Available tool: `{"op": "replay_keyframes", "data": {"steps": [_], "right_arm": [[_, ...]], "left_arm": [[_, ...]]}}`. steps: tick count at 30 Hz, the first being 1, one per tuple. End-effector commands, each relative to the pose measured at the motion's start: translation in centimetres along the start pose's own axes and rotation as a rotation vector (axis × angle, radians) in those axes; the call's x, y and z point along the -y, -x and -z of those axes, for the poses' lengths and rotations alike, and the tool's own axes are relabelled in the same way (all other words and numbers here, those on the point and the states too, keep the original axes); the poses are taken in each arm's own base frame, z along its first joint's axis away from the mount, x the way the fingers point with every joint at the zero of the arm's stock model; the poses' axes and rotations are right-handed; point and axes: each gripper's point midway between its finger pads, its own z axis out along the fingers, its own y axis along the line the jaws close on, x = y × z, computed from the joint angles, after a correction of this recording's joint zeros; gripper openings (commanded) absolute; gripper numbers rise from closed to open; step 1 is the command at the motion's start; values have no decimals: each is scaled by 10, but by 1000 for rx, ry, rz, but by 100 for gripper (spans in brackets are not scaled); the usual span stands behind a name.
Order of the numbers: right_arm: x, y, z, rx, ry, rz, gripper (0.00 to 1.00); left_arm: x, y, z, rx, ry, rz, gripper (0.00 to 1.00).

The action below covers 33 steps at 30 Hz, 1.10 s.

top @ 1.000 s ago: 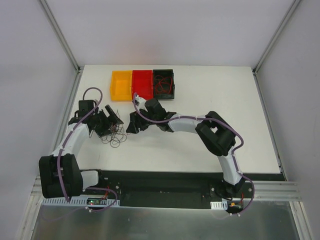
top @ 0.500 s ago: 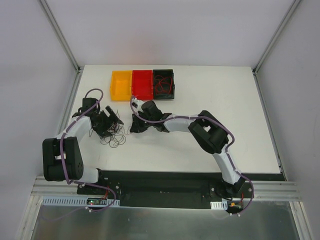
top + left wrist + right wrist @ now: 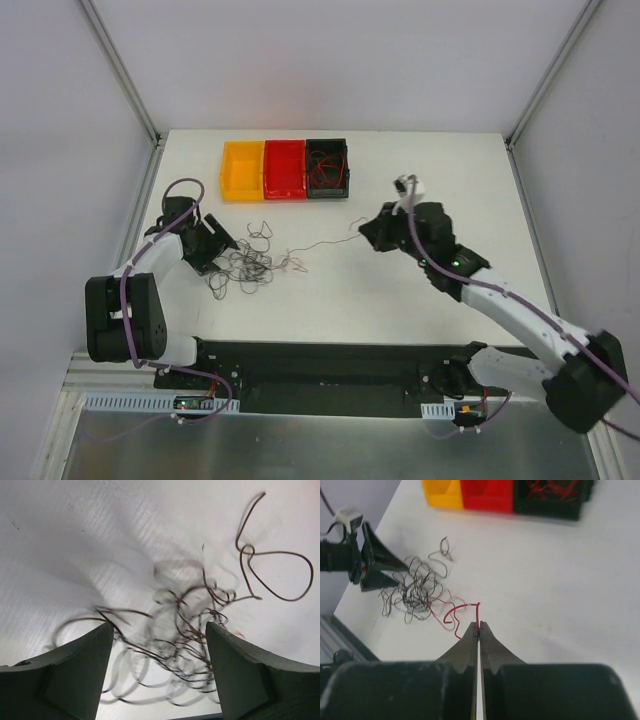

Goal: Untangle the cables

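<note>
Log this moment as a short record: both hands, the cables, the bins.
left hand: open, over the tangle
right hand: shut on a red cable that leads toward the tangle
tangle: loose heap on the table
bins: yellow bin, red bin, black bin side by side; red cables in the black bin

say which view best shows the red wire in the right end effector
Right wrist: the thin red curly wire rises from the right end effector. Top external shows a faint strand; left wrist, just a blurred tangle of dark wires.
</note>
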Motion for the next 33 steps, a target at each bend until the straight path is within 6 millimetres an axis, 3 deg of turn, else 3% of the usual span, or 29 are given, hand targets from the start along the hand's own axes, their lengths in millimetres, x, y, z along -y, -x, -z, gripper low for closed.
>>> {"op": "replay_keyframes", "data": {"steps": [1, 5, 8, 11, 13, 16, 19, 22, 25, 30, 33], "right_arm": [[67, -2, 65, 34, -251, -60, 0], [88, 31, 120, 148, -371, -42, 0], [77, 50, 130, 170, -330, -42, 0], [58, 50, 114, 98, -222, -44, 0], [49, 50, 109, 82, -168, -51, 0], [34, 52, 107, 83, -85, -60, 0], [25, 59, 112, 92, -63, -65, 0], [18, 66, 121, 114, -51, -76, 0], [6, 81, 134, 156, -30, -84, 0], [-25, 131, 167, 281, 26, -73, 0], [-62, 175, 192, 354, 126, -49, 0]], "left_arm": [[-11, 1, -8, 9, 29, 12, 72], [-10, 2, -7, 18, 26, 8, 73], [0, 4, 0, 24, -17, -17, 75], [43, -4, 20, -6, -200, -169, 80], [80, -22, 37, -10, -312, -358, 82], [131, -66, 58, 16, -415, -649, 86], [170, -111, 63, 48, -487, -863, 88], [203, -149, 57, 15, -560, -964, 88], [223, -183, 33, -102, -554, -978, 86], [223, -213, -21, -316, -473, -823, 79], [214, -225, -51, -386, -415, -777, 69]]}}
